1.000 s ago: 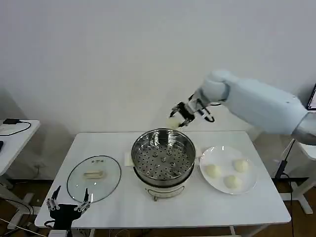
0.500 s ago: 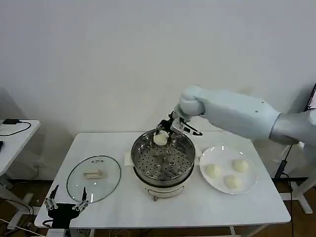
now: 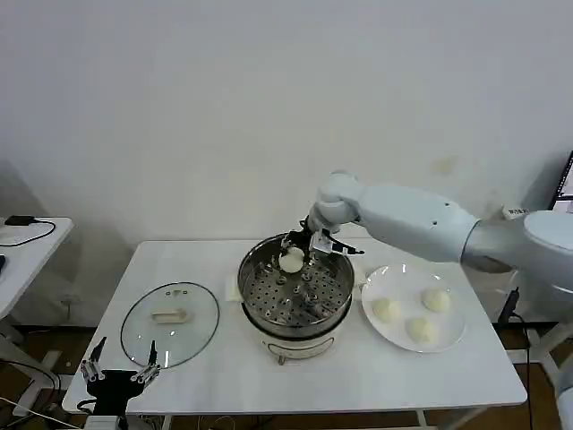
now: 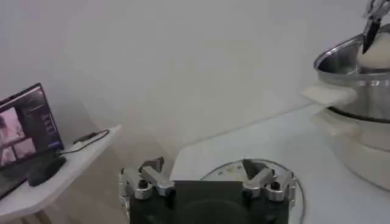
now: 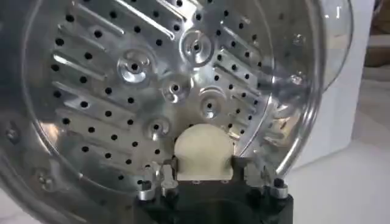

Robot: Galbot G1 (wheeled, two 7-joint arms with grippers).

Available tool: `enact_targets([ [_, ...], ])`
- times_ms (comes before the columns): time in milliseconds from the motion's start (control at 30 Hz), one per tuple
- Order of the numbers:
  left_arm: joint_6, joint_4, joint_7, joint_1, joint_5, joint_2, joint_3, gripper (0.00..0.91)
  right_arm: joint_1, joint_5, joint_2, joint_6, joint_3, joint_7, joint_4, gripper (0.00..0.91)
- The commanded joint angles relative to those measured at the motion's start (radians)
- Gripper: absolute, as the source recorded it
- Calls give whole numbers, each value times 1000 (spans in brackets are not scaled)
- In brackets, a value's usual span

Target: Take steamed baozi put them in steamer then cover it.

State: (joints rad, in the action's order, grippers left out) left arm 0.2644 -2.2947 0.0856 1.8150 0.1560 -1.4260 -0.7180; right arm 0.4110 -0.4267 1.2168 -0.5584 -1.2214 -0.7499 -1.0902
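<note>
A plain white wall (image 3: 179,98) fills the back. White counter (image 3: 224,367) sits in front of it, evenly lit. Off to the left, a side table (image 3: 22,246) with a dark cable; the left wrist view catches a lit laptop (image 4: 27,131) there.

The right arm reaches in from the right, elbow bent, wrist tipped downward, and the right gripper (image 3: 295,253) has its fingers clamped around a load. The left gripper (image 3: 121,369) hangs low at the near left, fingers spread and pointing forward.
</note>
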Motion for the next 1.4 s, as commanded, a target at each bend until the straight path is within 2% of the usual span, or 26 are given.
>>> enact_targets([
  [33,-1,-3,0,1,1,1,-1,907,-37,-79,21,-36,22,32,59,595],
  [167,-1,-3,1,1,1,0,-2,907,-37,-85,35,-41,25,36,73,595],
  [233,-1,-3,1,1,0,-2,0,907,-37,-83,40,-42,24,36,75,695],
  [267,-1,-4,1,1,0,-2,0,907,-37,-84,42,-43,23,36,75,867],
  [300,-1,-3,1,1,1,-3,1,907,-37,-82,44,-43,23,36,74,907],
  [467,0,-4,1,-1,1,-3,4,907,-19,-31,38,-32,12,34,48,907],
  [533,0,-3,1,-1,1,-4,5,907,7,15,23,-18,7,24,9,907],
  [633,-1,-3,0,0,3,-3,13,907,70,119,-26,43,-11,-12,-78,907],
  [667,-1,-3,1,0,4,-3,15,907,96,134,-47,72,-18,-19,-111,907],
  [700,0,-5,0,-1,5,-2,19,907,125,206,-71,102,-36,-31,-142,907],
  [800,1,-12,0,-1,5,2,27,907,213,322,-175,205,-56,-54,-253,907],
  [900,4,-17,-3,2,3,12,33,907,280,374,-283,308,-71,-61,-342,907],
  [933,6,-17,-4,1,2,18,33,907,295,384,-307,320,-79,-63,-356,907],
  [967,8,-18,-5,0,0,27,33,907,320,401,-378,386,-106,-67,-398,907],
  [1200,11,-23,-8,0,4,64,48,907,350,377,-684,529,-181,-92,-466,907],
  [1300,11,-23,-9,-1,10,74,65,907,326,395,-773,591,-195,-111,-497,907],
  [1400,11,-22,-11,-7,12,88,70,907,276,431,-816,643,-206,-133,-526,907],
])
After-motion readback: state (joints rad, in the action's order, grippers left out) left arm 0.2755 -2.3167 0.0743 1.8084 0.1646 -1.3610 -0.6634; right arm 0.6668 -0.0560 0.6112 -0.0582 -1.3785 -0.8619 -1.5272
